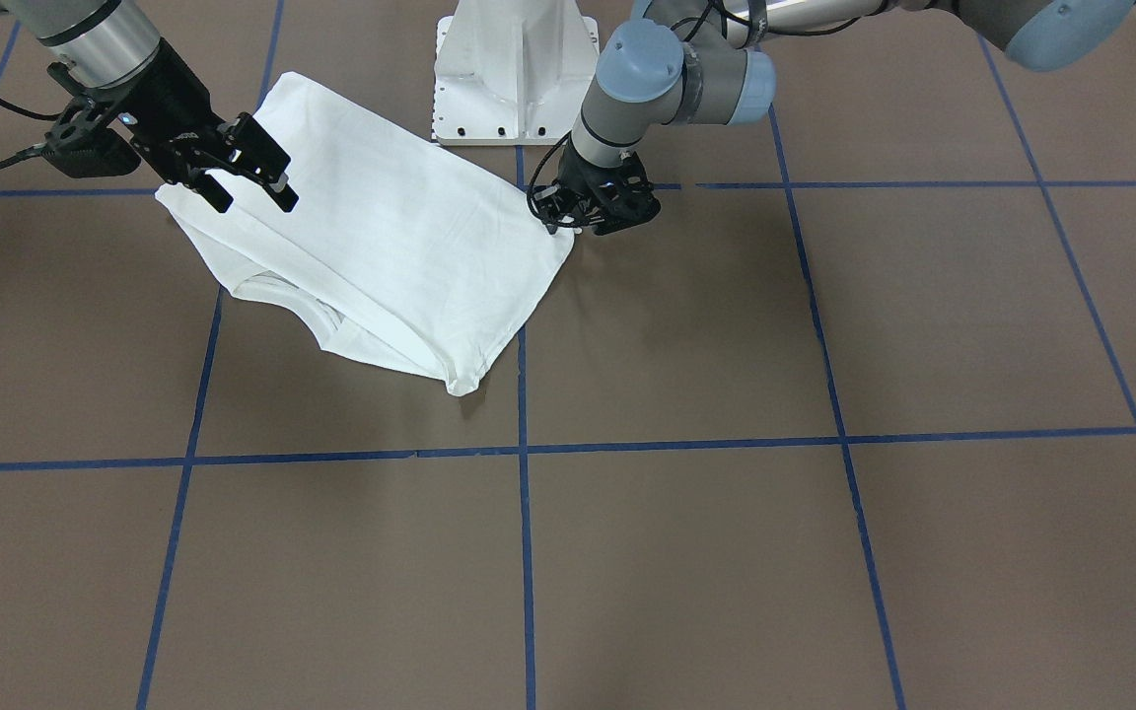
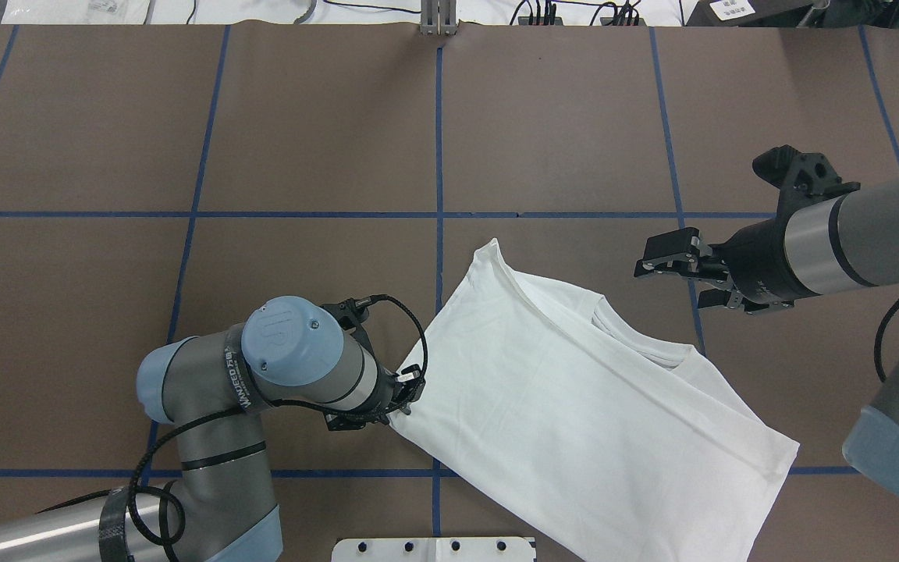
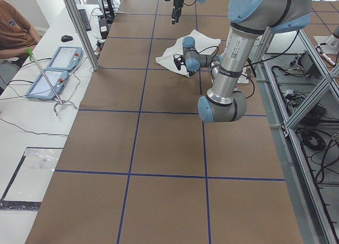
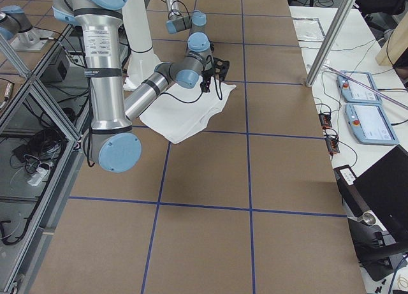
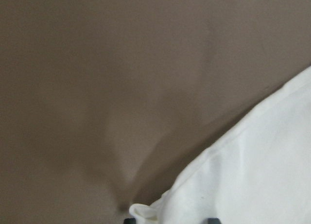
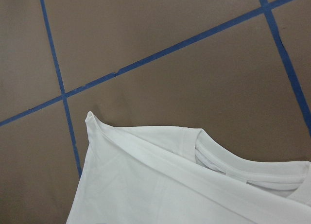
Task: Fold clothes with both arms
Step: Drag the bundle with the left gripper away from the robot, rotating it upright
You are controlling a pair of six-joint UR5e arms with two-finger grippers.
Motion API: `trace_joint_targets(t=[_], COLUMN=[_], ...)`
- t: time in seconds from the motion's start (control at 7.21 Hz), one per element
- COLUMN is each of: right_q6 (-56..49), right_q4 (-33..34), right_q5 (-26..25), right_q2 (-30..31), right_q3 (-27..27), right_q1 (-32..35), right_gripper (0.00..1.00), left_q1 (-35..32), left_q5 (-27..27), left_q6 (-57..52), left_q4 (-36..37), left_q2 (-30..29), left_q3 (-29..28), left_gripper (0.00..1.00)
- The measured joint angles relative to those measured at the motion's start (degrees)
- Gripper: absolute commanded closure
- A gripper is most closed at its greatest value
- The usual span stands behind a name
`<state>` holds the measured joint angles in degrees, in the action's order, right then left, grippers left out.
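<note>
**While lying flat, met at one corner only**

As seen from overhead, shows a white shirt [image 2: 574, 398] lying flat on the brown table [image 2: 301, 117], folded over on itself into a slanted oblong. Reaches from just beside the white pedestal [image 2: 434, 549] out across the middle blue tape line [image 2: 439, 156], with most of the cloth on the robot's right half. Bares the round ribbed collar [image 2: 644, 343] along the far right edge, partly under a folded-over band of cloth.

Finds the left pincer [image 2: 401, 402] low at the table, right at the shirt's near left corner [image 2: 395, 414] and touching it. From the left wrist view, gives only two dark fingertips [image 5: 129, 221] at the bottom edge, with a small curl of the cloth just beside one of them and white cloth lying between. Cannot tell from that whether clenched on the cloth or merely set about it.

Finds the right pincer [image 2: 676, 277] raised off the table, out past the collar side of the shirt and apart from it, released, with both fingers spread wide. Through the right wrist view, looks down on the collar and on a pointed tip [image 6: 90, 118] of the fold, close to a crossing of two tape lines
</note>
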<state>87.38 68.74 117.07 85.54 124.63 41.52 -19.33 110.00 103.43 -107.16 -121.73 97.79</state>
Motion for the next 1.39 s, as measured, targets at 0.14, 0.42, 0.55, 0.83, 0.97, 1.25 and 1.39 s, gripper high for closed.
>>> trace_joint_targets(t=[0.14, 0.42, 0.55, 0.83, 0.97, 1.25, 1.39], right_q6=[0.04, 0.09, 0.12, 0.15, 0.15, 0.18, 0.21], right_q4=[0.00, -0.01, -0.01, -0.01, -0.01, -0.01, -0.01], right_q5=[0.00, 0.00, 0.00, 0.00, -0.02, -0.17, -0.18], right_q2=[0.17, 0.30, 0.32, 0.17, 0.04, -0.22, -0.31], right_q3=[0.00, -0.04, -0.04, -0.34, -0.59, -1.01, -1.11], right_q1=[0.06, 0.12, 0.14, 0.55, 0.87, 1.12, 1.14], right_gripper=[0.00, 0.00, 0.00, 0.00, 0.00, 0.00, 0.00], left_q1=[-0.22, -2.33, -4.43, -10.43, -13.20, -17.66, -19.55], left_q5=[-0.03, 0.07, 0.22, 0.42, 0.44, 0.15, -0.31], left_q6=[-0.04, -0.14, -0.39, -5.60, -8.37, -12.81, -15.02], left_q4=[-0.41, -1.35, -1.40, -1.23, -1.45, -1.77, -2.35], left_q2=[0.00, 0.00, 0.00, -0.07, -0.61, -3.21, -5.14], left_q3=[0.01, 0.08, 0.04, -1.00, -2.75, -7.31, -10.48], left_gripper=[1.00, 1.00, 1.00, 1.00, 1.00, 1.00, 1.00])
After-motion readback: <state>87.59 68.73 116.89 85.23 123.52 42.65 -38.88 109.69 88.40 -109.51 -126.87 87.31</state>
